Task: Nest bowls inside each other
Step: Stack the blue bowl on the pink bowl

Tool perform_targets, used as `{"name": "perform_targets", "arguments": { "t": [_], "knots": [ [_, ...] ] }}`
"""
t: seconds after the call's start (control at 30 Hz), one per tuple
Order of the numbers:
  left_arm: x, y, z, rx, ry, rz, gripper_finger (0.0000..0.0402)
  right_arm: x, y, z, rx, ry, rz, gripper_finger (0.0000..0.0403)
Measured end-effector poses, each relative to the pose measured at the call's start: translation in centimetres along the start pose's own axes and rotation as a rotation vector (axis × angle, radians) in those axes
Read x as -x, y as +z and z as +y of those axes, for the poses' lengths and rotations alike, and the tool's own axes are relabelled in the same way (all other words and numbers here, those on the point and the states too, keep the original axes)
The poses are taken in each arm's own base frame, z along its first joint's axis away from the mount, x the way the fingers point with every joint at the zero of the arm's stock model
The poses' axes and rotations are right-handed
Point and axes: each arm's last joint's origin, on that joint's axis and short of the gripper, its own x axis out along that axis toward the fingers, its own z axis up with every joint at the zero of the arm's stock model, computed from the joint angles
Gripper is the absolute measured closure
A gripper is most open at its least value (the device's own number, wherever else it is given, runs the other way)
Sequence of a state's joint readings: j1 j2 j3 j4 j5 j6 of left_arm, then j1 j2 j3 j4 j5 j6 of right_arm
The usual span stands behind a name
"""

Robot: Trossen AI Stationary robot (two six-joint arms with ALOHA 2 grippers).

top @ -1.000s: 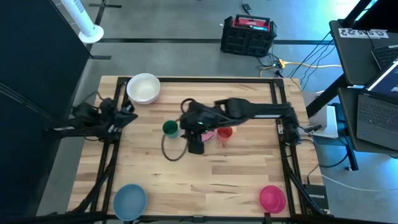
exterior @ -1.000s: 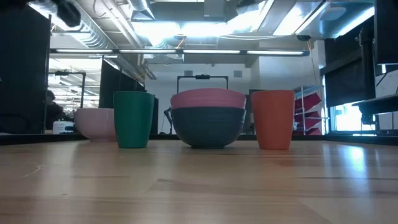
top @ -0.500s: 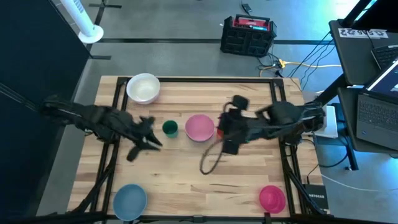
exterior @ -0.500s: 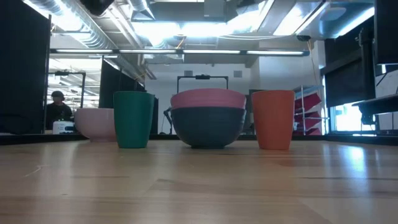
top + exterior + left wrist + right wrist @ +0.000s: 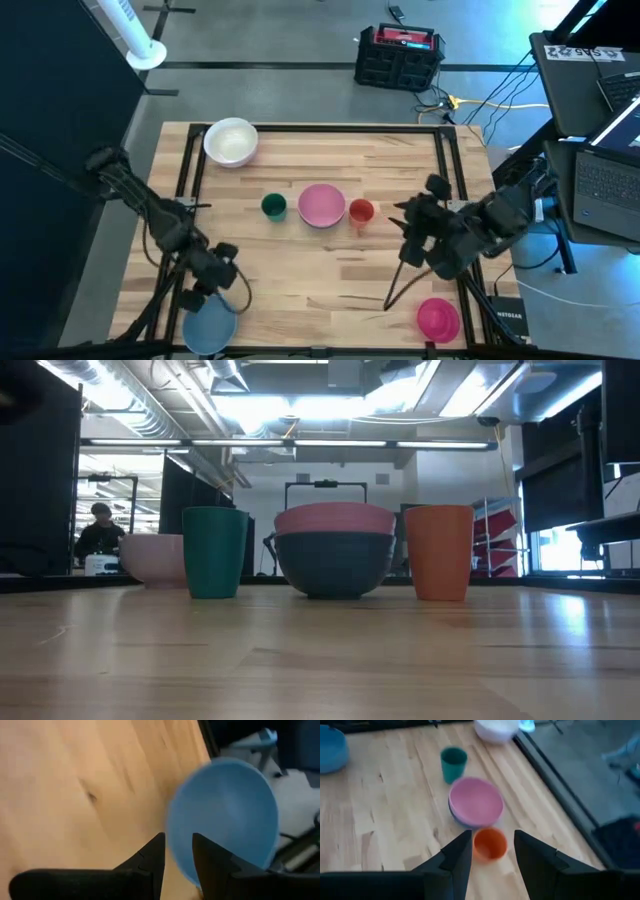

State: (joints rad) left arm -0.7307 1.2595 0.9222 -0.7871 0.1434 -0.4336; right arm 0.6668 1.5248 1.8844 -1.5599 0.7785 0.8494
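The pale pink bowl (image 5: pixel 321 204) sits nested in the dark blue bowl (image 5: pixel 333 565) at mid-table, between the green cup (image 5: pixel 273 206) and the red cup (image 5: pixel 361 212). The white bowl (image 5: pixel 230 141) stands at the far left corner. The light blue bowl (image 5: pixel 209 325) is at the near left and the magenta bowl (image 5: pixel 438 318) at the near right. My left gripper (image 5: pixel 214 283) hovers open, tipped down over the light blue bowl's rim (image 5: pixel 172 837). My right gripper (image 5: pixel 408 242) hangs open above the table's right side, with nothing between its fingers.
Black frame rails (image 5: pixel 185 190) run along the table's left and right sides. A black crate (image 5: pixel 399 57) stands on the floor past the far edge, and a laptop (image 5: pixel 610 180) is off to the right. Bare wood (image 5: pixel 320 290) lies in the near middle.
My left gripper has swung from the table's middle left toward the near left corner, tipping downward over the light blue bowl. My right gripper has drawn away from the nested pink and dark blue bowls toward the table's right edge. The bowls have stayed put.
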Motion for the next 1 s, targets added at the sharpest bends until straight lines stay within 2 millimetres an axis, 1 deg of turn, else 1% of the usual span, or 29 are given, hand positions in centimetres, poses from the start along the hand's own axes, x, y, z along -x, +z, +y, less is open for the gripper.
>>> {"name": "perform_targets", "arguments": {
  "t": [0.27,0.3,0.37,0.5,0.73,0.87,1.0],
  "knots": [
    [-2.5,-0.9,-1.8,0.045,-0.011,0.141,0.032,-1.4,-4.0,0.7,-0.101,-0.036,0.049,0.0267],
    [-2.9,-1.0,-1.8,0.051,0.002,0.164,0.032,-1.5,-4.1,0.7,-0.108,-0.037,0.049,0.0267],
    [-3.7,-1.0,-1.6,0.057,0.031,0.197,0.032,-1.6,-4.1,0.8,-0.118,-0.03,0.044,0.0267],
    [-4.6,-0.8,-1.3,0.067,0.062,0.213,0.032,-1.6,-4.0,0.8,-0.12,-0.028,0.042,0.0267],
    [-4.7,-0.6,-1.1,0.065,0.09,0.184,0.032,-1.6,-4.0,0.9,-0.123,-0.025,0.043,0.0267],
    [-6.1,-0.5,-1.1,0.066,0.072,0.169,0.032,-1.6,-4.0,0.9,-0.134,-0.019,0.046,0.0267],
    [-7.4,-0.4,-1.0,0.067,0.077,0.2,0.0341,-1.6,-3.9,0.8,-0.126,-0.024,0.036,0.0267]
  ]
}}
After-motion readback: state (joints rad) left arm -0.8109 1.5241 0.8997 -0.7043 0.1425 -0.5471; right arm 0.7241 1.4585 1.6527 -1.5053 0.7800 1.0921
